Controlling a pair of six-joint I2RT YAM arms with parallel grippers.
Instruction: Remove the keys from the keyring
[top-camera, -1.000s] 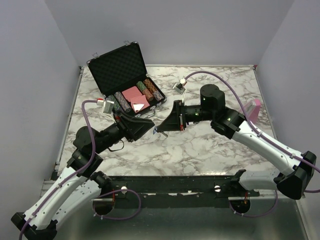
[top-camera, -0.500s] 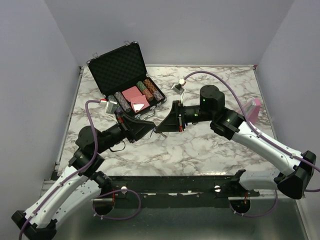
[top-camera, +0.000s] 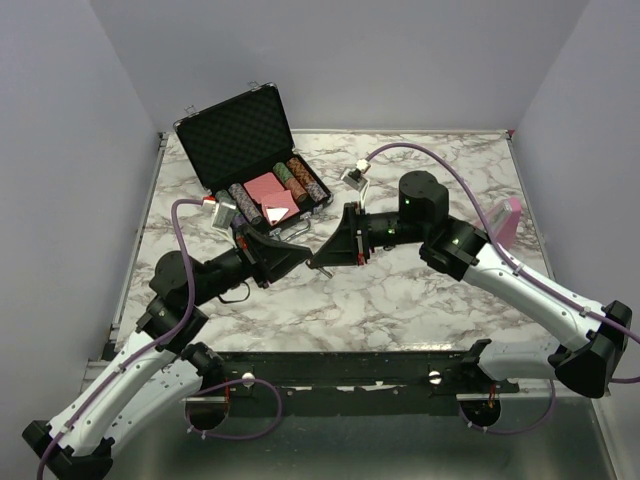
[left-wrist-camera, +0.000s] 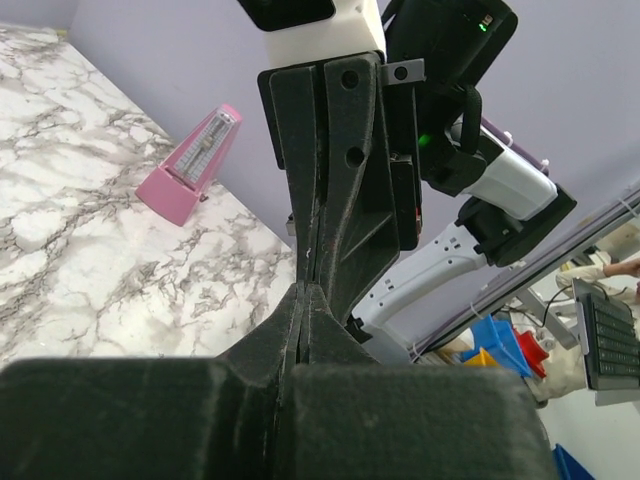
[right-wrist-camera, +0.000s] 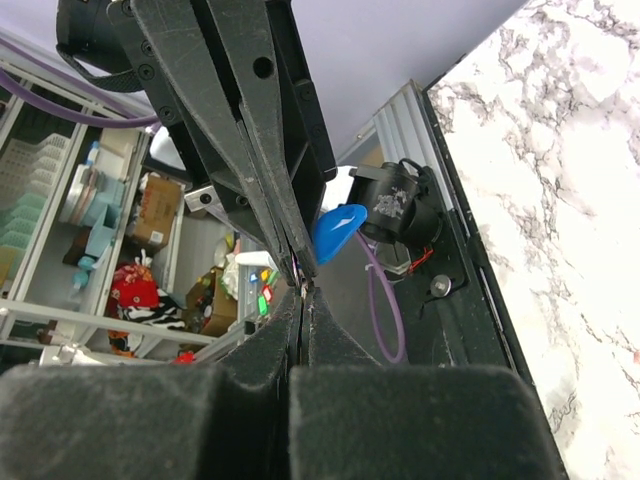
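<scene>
Left tool (top-camera: 304, 257) and right tool (top-camera: 317, 262) both clamped shut, tips meeting on the keys (right-wrist-camera: 338, 232), held above the desk (top-camera: 400, 300). No key visibly separated; removal remains outstanding.

Your white-shelled, black-jointed left arm (top-camera: 120, 385) and right arm (top-camera: 545, 290).
Thin purple cable (top-camera: 432, 150) to each wrist; matte black wedge fingers (right-wrist-camera: 250, 120), round screw holes; small green light (left-wrist-camera: 427, 138).
</scene>
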